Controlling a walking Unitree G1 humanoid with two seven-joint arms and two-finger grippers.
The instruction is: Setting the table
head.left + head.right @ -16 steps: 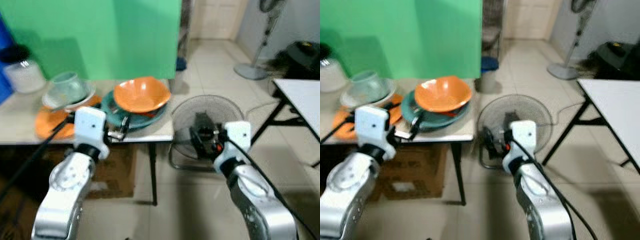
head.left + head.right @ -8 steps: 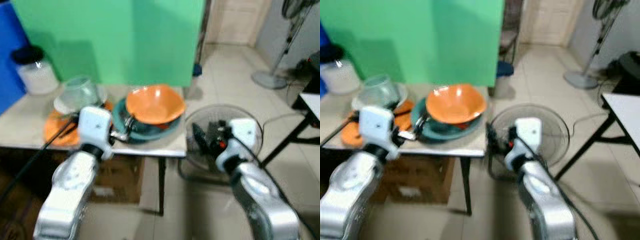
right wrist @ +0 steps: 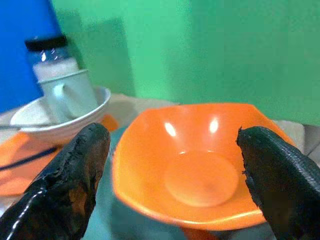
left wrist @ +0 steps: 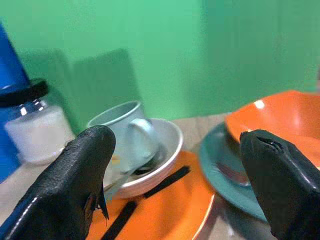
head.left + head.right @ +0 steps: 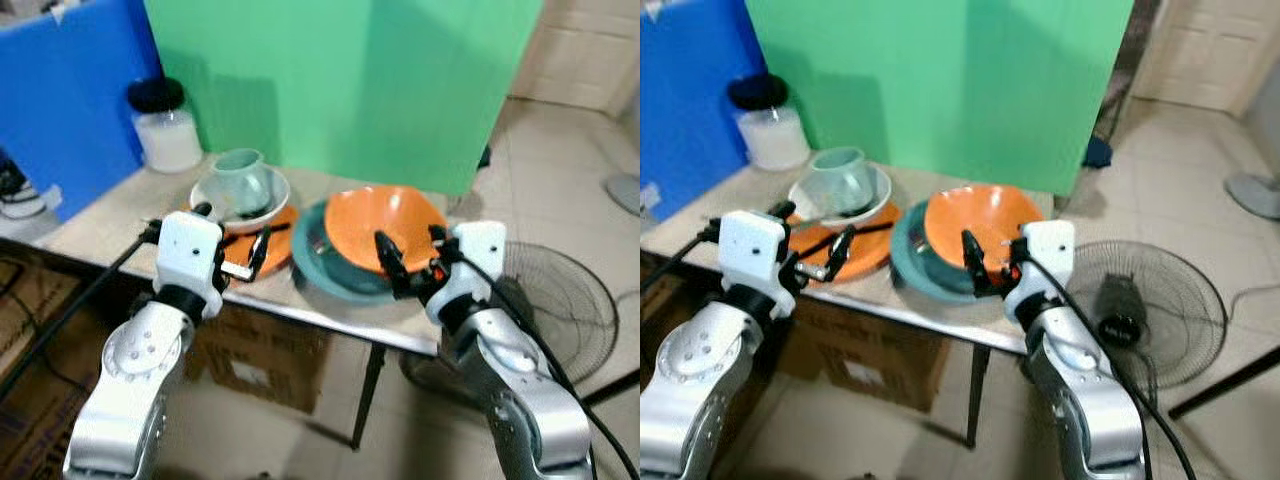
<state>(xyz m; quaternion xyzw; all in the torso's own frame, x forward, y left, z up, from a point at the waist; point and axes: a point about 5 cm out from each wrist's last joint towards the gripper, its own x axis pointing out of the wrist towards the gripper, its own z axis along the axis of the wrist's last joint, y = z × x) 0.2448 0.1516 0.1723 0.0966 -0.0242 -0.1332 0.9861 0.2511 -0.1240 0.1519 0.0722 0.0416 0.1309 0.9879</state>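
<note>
An orange bowl [image 5: 385,225] sits in a teal plate [image 5: 318,275] on the small table [image 5: 110,215]. To its left a white bowl [image 5: 268,198] holding a pale green mug [image 5: 240,178] rests on an orange plate [image 5: 272,255] with black chopsticks [image 4: 145,200]. My left gripper [image 5: 232,235] hangs open at the table's front edge, facing the mug [image 4: 122,132] and the white bowl [image 4: 162,150]. My right gripper [image 5: 410,258] is open too, just in front of the orange bowl [image 3: 200,170], with nothing between its fingers [image 3: 65,185].
A jar [image 5: 165,130] with a black lid stands at the table's back left, before a blue panel [image 5: 70,100] and a green screen [image 5: 350,80]. A cardboard box [image 5: 260,355] lies under the table. A floor fan [image 5: 570,300] lies on the tiles to the right.
The camera has swung left and closer, so the table now fills the middle. Both grippers now hover at the table's front edge by the dishes, still open.
</note>
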